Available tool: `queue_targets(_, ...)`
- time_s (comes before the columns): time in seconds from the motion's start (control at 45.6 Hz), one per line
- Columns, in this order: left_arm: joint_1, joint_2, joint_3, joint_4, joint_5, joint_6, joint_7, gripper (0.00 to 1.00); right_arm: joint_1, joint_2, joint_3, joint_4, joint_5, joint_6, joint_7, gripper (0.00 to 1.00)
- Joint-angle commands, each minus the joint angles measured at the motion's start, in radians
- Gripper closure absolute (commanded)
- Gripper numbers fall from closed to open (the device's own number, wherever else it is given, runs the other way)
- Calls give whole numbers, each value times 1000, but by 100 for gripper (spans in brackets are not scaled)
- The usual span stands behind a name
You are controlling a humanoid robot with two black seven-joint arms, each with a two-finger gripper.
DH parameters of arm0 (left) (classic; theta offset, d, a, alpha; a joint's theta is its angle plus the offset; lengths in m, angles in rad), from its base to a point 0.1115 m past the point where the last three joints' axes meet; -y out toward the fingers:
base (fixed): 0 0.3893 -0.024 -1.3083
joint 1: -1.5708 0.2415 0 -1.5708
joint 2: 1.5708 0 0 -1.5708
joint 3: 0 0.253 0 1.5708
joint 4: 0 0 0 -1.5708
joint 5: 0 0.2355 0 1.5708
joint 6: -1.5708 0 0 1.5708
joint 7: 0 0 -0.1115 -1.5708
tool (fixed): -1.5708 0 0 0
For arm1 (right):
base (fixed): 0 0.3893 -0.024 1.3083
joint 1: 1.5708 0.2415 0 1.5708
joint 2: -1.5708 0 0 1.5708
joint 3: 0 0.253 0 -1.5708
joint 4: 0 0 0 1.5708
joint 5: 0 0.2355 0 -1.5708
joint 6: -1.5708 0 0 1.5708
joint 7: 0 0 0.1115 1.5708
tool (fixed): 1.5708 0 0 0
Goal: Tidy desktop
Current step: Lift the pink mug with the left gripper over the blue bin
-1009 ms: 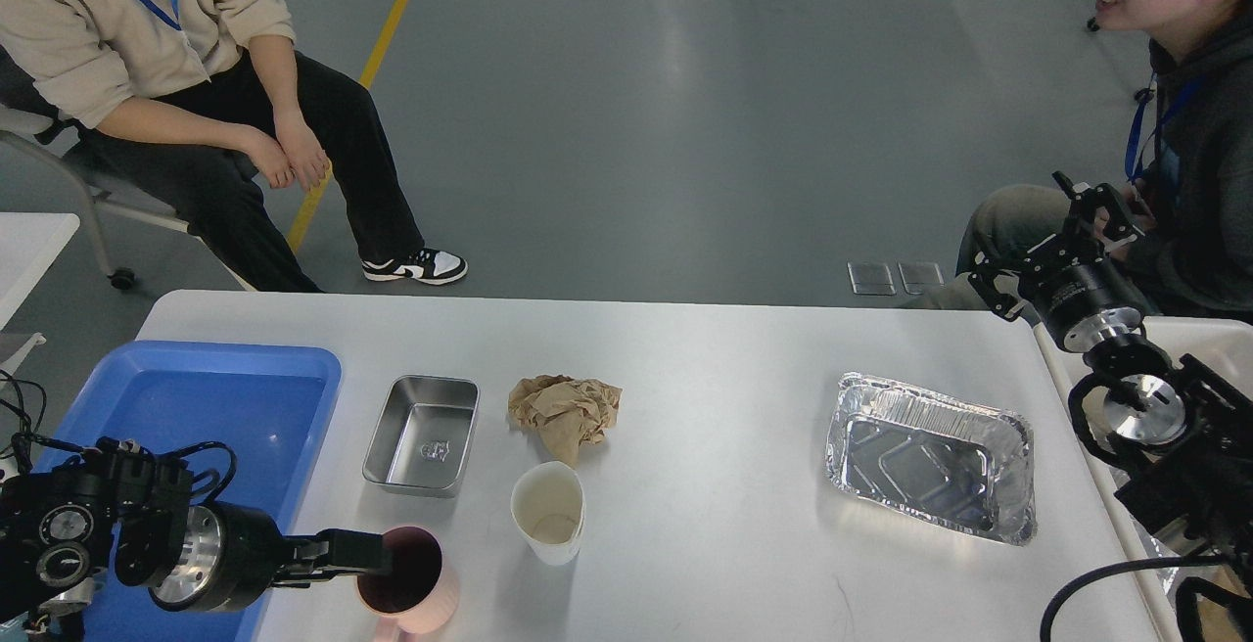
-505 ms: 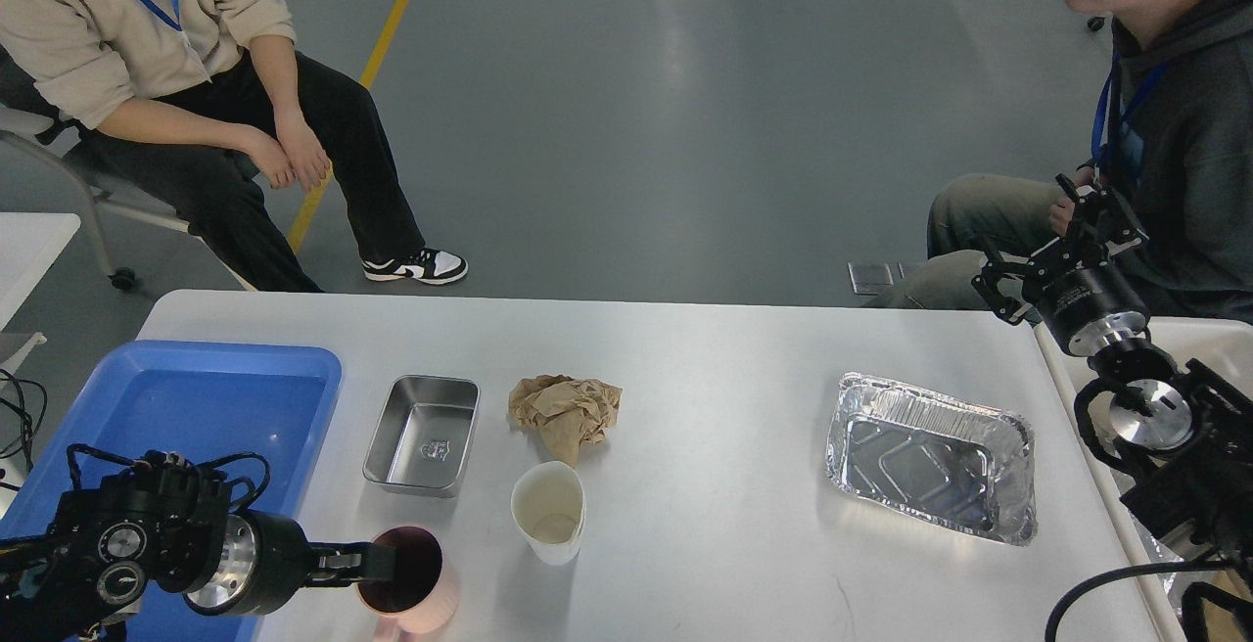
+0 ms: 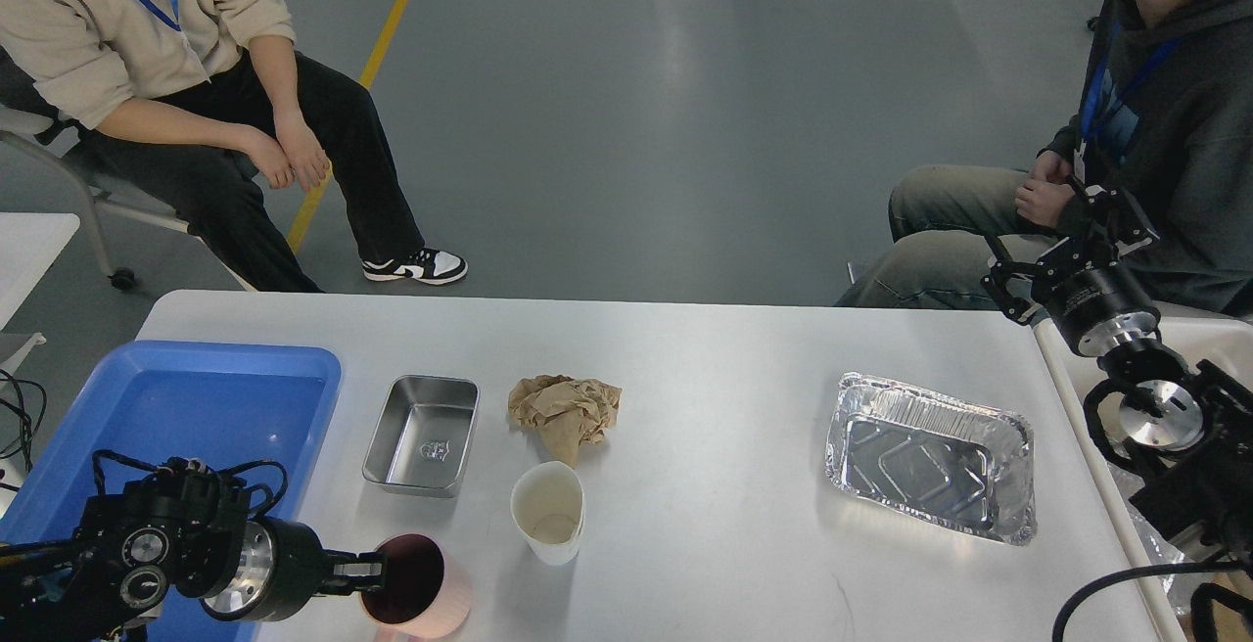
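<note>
Head view | desktop (image 3: 705, 378): large matte white-grey top, rounded corners, fills lower frame | left gripper (image 3: 377, 573) clamped on pink cup (image 3: 426, 588) rim at near edge | right gripper (image 3: 1072, 241) off far-right corner, fingers apart

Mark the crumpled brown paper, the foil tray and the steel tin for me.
crumpled brown paper (image 3: 565, 411), head view, middle of the wad.
foil tray (image 3: 1018, 427), head view, right rim.
steel tin (image 3: 419, 432), head view, bare floor inside.
</note>
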Motion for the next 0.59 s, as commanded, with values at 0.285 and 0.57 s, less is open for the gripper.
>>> queue_targets(0.285, -13, 293, -355, -107, -210, -389, -5, 100, 3, -4, -1, -1, 0, 0, 0, 0)
queue_targets(0.57, -167, 545, -616, -84, -523, -389, 7, 99, 11, -4, -1, -1, -2, -2, 0, 0)
